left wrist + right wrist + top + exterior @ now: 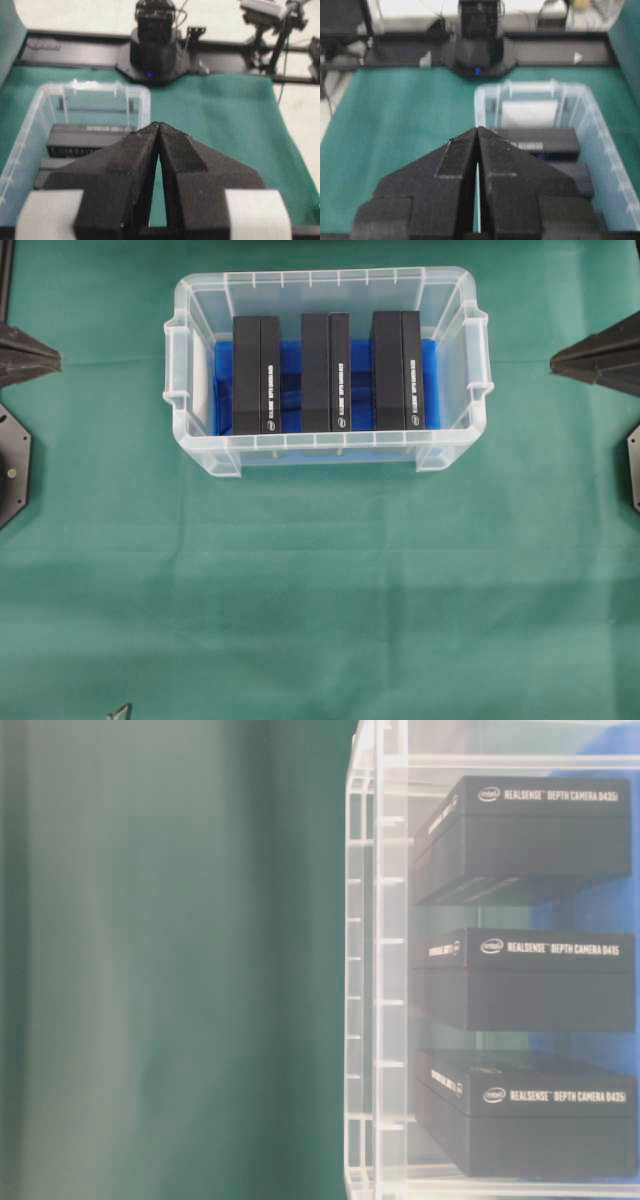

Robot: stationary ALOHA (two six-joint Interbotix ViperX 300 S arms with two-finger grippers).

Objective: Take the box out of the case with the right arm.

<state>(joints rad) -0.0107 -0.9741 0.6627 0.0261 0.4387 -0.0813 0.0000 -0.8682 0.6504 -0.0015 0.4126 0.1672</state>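
Starting at nine o'clock in the overhead view, your left gripper (50,358) sits with its jaws pressed together, holding nothing. At the middle, toward twelve, the case (452,452) on the green table (320,580) holds three black boxes, long axes running twelve to six. The rightmost box (398,370) lies nearest your right gripper (558,362) (jaws also pressed together, empty), which points at it from three o'clock.
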